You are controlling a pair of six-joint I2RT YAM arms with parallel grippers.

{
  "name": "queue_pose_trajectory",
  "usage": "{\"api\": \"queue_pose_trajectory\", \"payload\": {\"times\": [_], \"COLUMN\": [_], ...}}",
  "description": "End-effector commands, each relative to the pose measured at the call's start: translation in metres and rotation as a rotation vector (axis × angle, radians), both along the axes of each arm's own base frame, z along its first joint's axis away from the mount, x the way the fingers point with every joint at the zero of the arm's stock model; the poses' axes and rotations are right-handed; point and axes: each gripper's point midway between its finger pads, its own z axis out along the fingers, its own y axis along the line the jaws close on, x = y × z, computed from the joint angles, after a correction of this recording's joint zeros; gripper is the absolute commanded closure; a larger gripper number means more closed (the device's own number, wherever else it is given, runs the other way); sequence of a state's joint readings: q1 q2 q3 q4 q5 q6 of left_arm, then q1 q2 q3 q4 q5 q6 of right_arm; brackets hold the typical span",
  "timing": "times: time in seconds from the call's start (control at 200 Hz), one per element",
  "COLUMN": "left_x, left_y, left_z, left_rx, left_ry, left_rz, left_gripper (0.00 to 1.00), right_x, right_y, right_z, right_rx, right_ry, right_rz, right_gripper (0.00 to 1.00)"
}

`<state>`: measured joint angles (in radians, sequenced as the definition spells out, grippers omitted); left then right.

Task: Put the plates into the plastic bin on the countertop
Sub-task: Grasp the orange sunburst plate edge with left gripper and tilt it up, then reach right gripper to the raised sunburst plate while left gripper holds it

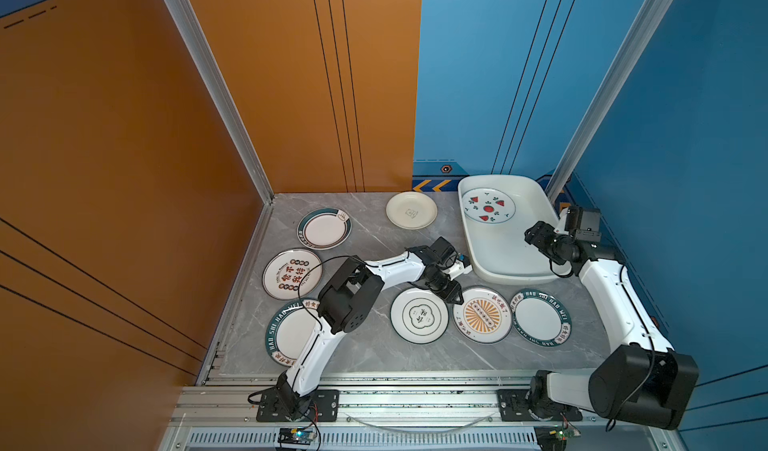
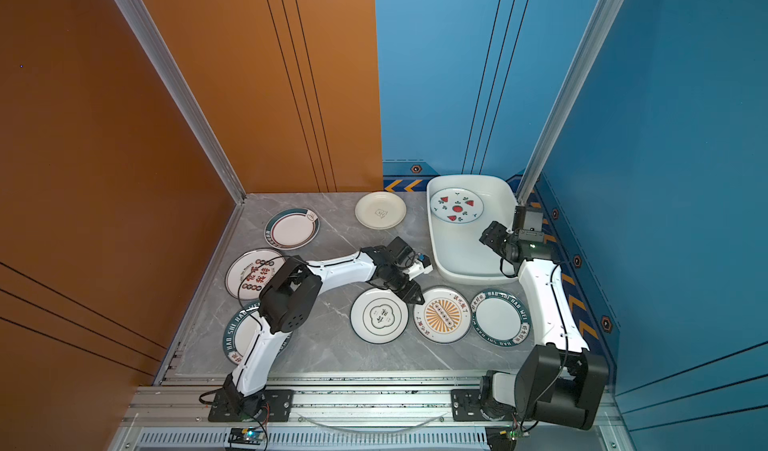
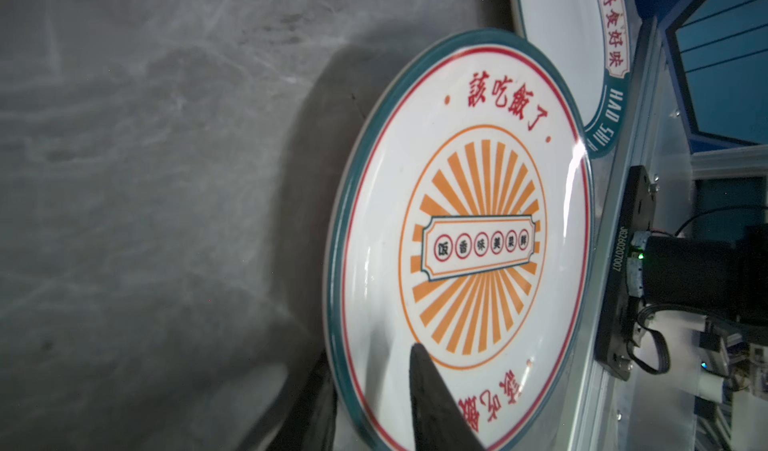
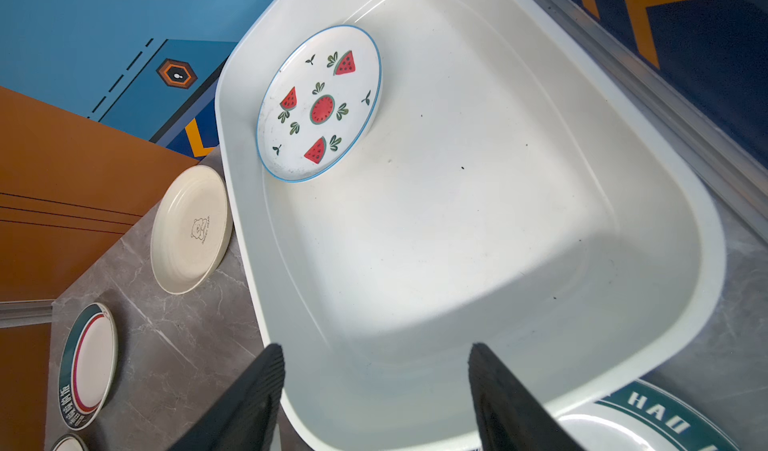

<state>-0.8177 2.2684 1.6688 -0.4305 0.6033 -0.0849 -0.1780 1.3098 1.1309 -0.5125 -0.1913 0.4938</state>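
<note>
The left arm (image 1: 314,347) hides half the green-lettered plate (image 1: 286,332) (lettering interrupted); the sunburst plate (image 3: 478,241) is cropped at its edge.

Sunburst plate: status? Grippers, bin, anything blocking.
Left gripper astride sunburst plate rim, grip unconfirmed. Right gripper open, empty, over bin. Only watermelon plate in bin. Right gripper may crowd the drop.
</note>
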Motion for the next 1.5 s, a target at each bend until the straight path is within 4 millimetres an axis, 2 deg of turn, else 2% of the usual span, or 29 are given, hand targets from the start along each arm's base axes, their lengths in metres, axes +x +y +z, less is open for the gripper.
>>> {"api": "queue_pose_trajectory", "payload": {"times": [0.0,0.035,0.125,0.29,0.381,0.531,0.696,1.056,1.252,1.497], "left_x": [-0.009,-0.008,-0.006,-0.003,-0.001,0.002,0.009,0.038,0.049,0.053], "left_y": [-0.002,-0.002,-0.002,-0.002,-0.001,0.001,0.005,0.039,0.052,0.065], "left_z": [-0.009,-0.009,-0.008,-0.005,-0.003,0.007,0.033,0.091,0.117,0.13], "left_rx": [0.023,0.023,0.023,0.022,0.017,-0.008,-0.06,-0.17,-0.231,-0.262], "left_ry": [0.032,0.032,0.027,0.02,0.021,0.023,0.015,0.005,0.001,0.005], "left_rz": [-0.016,-0.015,-0.012,-0.009,-0.006,-0.001,0.005,0.081,0.109,0.126], "left_gripper": [0.74,0.77,0.92,0.94,1.0,1.0,1.0,1.0,1.0,1.0], "right_x": [-0.003,-0.003,-0.004,-0.006,-0.007,-0.006,-0.006,-0.014,-0.023,-0.044], "right_y": [0.002,0.002,0.003,0.005,0.009,0.022,0.044,0.081,0.11,0.147], "right_z": [-0.002,-0.001,-0.003,-0.003,-0.002,0.0,-0.001,-0.008,-0.022,-0.043], "right_rx": [-0.001,-0.001,-0.003,-0.002,0.007,0.053,0.138,0.261,0.32,0.287], "right_ry": [0.001,-0.002,0.002,0.002,-0.003,-0.034,-0.052,-0.084,-0.106,-0.111], "right_rz": [0.014,0.016,0.017,0.024,0.04,0.091,0.185,0.326,0.432,0.555], "right_gripper": [0.28,0.28,0.28,0.28,0.28,0.28,0.28,0.27,0.27,0.27]}}
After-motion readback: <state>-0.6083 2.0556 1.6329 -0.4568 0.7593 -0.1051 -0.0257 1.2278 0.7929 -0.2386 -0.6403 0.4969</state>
